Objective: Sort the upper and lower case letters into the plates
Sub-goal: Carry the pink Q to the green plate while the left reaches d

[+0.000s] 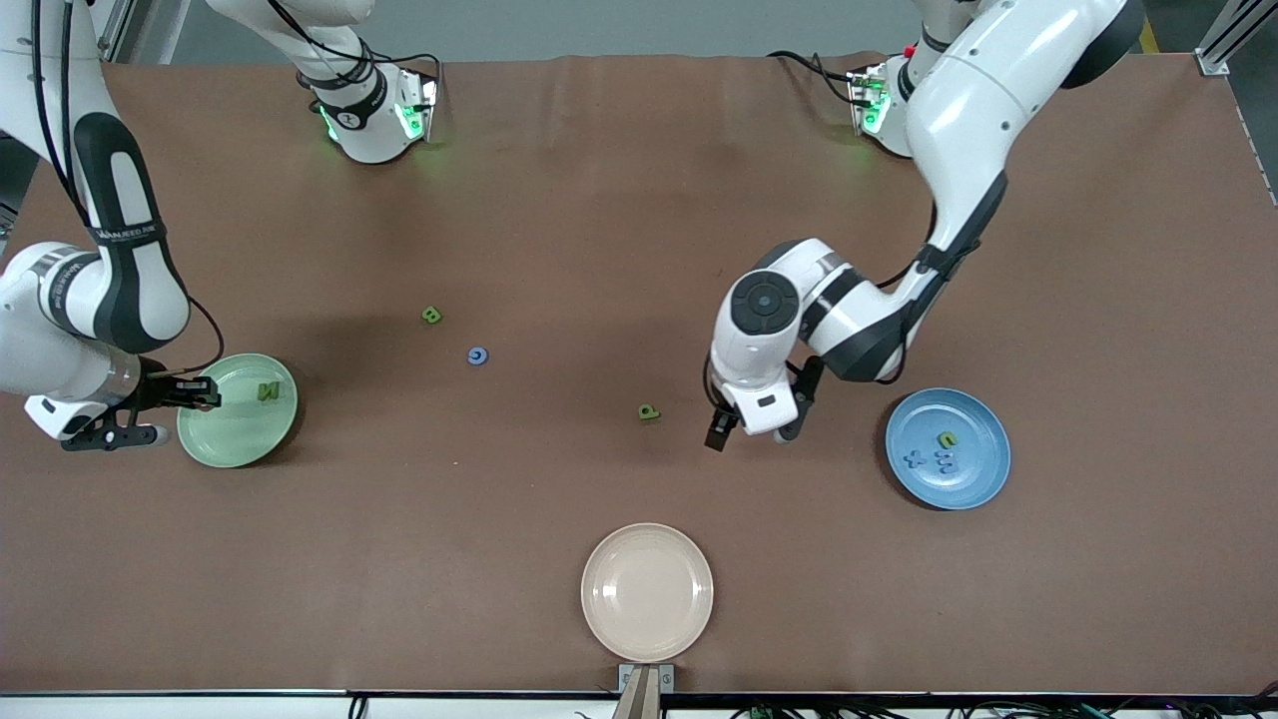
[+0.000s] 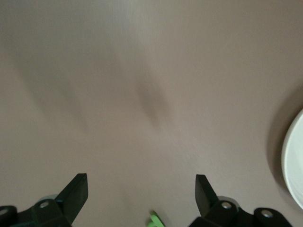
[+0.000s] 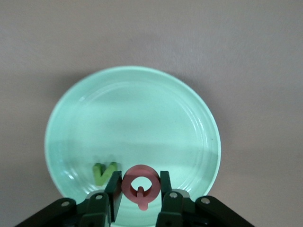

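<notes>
Over the pale green plate (image 1: 240, 429), already holding a green N (image 1: 268, 391), my right hand (image 3: 140, 191) is clamping a red Q (image 3: 140, 182); B (image 1: 431, 316), G (image 1: 478, 356), p (image 1: 649, 411) are still waiting on the tabletop (image 1: 599, 220); my left hand (image 1: 754, 431) is hovering spread apart beside the blue plate (image 1: 983, 479) carrying three small letters (image 1: 939, 454)

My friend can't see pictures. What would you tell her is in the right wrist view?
The right gripper is shut on a red letter Q, holding it over the edge of a pale green plate. A green letter N already lies in that plate, close to the gripper, and brown table surrounds the plate.
</notes>
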Robot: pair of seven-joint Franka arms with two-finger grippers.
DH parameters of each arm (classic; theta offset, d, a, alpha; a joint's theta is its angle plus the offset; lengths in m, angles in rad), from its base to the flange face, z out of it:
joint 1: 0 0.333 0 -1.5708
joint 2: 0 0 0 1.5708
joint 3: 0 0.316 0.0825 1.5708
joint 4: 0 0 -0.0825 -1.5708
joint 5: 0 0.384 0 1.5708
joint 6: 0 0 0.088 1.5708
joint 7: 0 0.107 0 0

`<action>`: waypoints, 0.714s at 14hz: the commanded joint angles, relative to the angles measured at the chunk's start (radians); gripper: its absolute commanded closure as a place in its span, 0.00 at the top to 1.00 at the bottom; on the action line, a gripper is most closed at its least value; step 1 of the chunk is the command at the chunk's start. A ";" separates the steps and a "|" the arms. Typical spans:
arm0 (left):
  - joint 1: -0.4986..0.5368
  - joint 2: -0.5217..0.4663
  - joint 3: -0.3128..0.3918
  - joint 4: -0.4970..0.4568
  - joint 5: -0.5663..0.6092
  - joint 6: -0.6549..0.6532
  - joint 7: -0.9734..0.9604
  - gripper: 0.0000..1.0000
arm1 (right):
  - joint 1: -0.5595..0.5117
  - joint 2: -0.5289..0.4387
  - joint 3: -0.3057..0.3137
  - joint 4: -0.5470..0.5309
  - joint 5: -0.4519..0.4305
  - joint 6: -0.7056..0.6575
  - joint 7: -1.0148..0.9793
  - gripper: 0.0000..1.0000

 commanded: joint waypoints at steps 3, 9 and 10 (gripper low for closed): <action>-0.151 0.151 0.059 0.225 -0.051 -0.034 -0.169 1.00 | -0.036 -0.007 0.023 -0.119 -0.005 0.119 -0.014 0.23; -0.237 0.222 0.118 0.262 -0.051 0.022 -0.326 0.83 | -0.044 0.021 0.023 -0.152 0.001 0.186 -0.012 0.25; -0.261 0.231 0.143 0.263 -0.052 0.026 -0.331 0.83 | -0.044 0.022 0.023 -0.152 0.001 0.188 -0.012 0.29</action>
